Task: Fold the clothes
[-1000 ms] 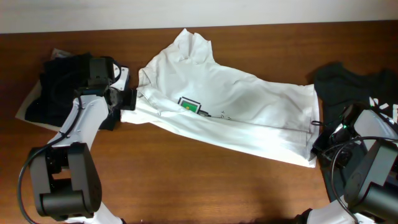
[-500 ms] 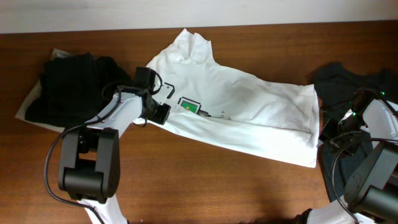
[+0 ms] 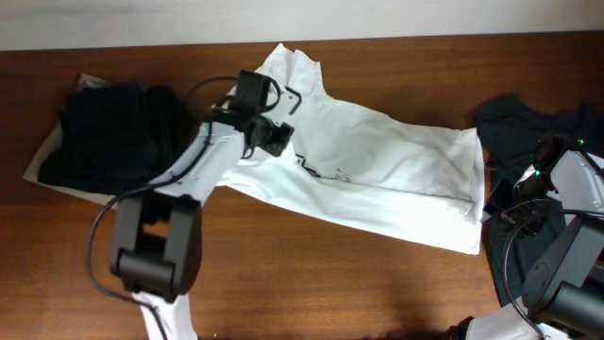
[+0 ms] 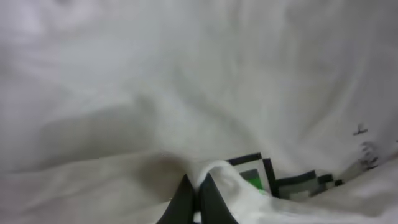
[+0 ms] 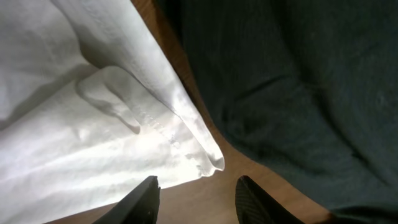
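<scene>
Brown wooden table held white short-sleeved robot-print T-shirt; left gripper pinched its fabric, right gripper gaped empty; fold likely needed taut, low carry

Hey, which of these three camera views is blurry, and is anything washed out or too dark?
Left wrist view: soft and out of focus throughout, the white T-shirt filling it, its pixel print smeared. Right wrist view: sharp, the shirt's hem bright, the black T-shirt dark but its weave visible. Overhead view: crisp except for the blurred left arm, evenly lit, no glare.
</scene>
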Motion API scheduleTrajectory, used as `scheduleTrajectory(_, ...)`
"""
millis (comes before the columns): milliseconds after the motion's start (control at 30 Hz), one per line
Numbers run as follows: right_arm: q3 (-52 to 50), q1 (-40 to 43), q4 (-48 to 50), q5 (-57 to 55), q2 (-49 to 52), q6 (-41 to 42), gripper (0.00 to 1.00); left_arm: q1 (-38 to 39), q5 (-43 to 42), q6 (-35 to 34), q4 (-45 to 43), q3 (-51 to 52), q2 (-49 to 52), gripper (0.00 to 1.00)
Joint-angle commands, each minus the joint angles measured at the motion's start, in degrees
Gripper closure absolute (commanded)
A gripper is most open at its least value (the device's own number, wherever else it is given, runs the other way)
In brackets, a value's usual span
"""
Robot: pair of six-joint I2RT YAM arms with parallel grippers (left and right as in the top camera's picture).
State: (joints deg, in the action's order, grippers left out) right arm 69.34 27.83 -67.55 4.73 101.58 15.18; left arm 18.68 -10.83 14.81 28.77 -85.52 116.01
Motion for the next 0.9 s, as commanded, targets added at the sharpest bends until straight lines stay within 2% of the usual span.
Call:
scheduleTrajectory(0, 0.85, 0.37, -0.15, -0.26, -0.31, 0.09, 0.56, 0.87, -0.92, 0.28, 0.28, -0.52, 5.09, 0.68)
scheduleTrajectory(33, 0.85, 0.37, -0.15, -0.26, -0.31, 0.09, 0.56, 0.90, -0.92, 0.28, 0.79, -0.70, 4.85, 0.33)
scheduleTrajectory(100, 0.85, 0.37, -0.17, -0.26, -0.31, 0.09, 0.56, 1.01, -0.26, 0.28, 5.64, -4.07, 4.59, 0.26)
scheduleTrajectory(133, 0.85, 0.37, -0.20, -0.26, -0.31, 0.09, 0.56, 0.85, 5.05, 0.26, 11.15, -7.82, 4.59, 0.26)
scheduleTrajectory(200, 0.85, 0.37, -0.15, -0.26, -0.31, 0.09, 0.56, -0.15, 15.04, 0.26, 13.51, -9.73, 4.59, 0.26)
scheduleTrajectory(233, 0.85, 0.37, 0.00, -0.26, -0.31, 0.09, 0.56, -1.53, 15.82, 0.26, 13.22, -9.73, 5.01, 0.32)
scheduleTrajectory(333, 0.85, 0.37, 0.07, -0.26, -0.31, 0.09, 0.56, -4.44, 11.56, 0.28, 11.89, -9.68, 8.17, 0.39)
scheduleTrajectory(400, 0.85, 0.37, 0.04, -0.26, -0.31, 0.09, 0.55, -5.25, 11.02, 0.28, 10.64, -9.68, 11.02, 0.48)
scheduleTrajectory(533, 0.85, 0.37, 0.00, -0.24, -0.31, 0.11, 0.56, -4.92, 8.94, 0.28, 4.44, -9.68, 11.50, 0.75)
scheduleTrajectory(600, 0.85, 0.37, -0.02, -0.24, -0.31, 0.09, 0.56, -4.79, 7.72, 0.20, 3.43, -10.43, 11.47, 1.00)
scheduleTrajectory(767, 0.85, 0.37, 0.02, -0.26, -0.31, 0.09, 0.55, -3.69, 5.64, -0.17, 4.07, -15.43, 11.21, 1.00)
scheduleTrajectory(833, 0.85, 0.37, 0.04, -0.24, -0.31, 0.09, 0.55, -3.65, 5.62, -0.17, 3.80, -15.43, 11.21, 0.89)
scheduleTrajectory(867, 0.85, 0.37, 0.07, -0.24, -0.31, 0.09, 0.55, -3.45, 5.60, -0.17, 3.56, -15.43, 11.21, 0.54)
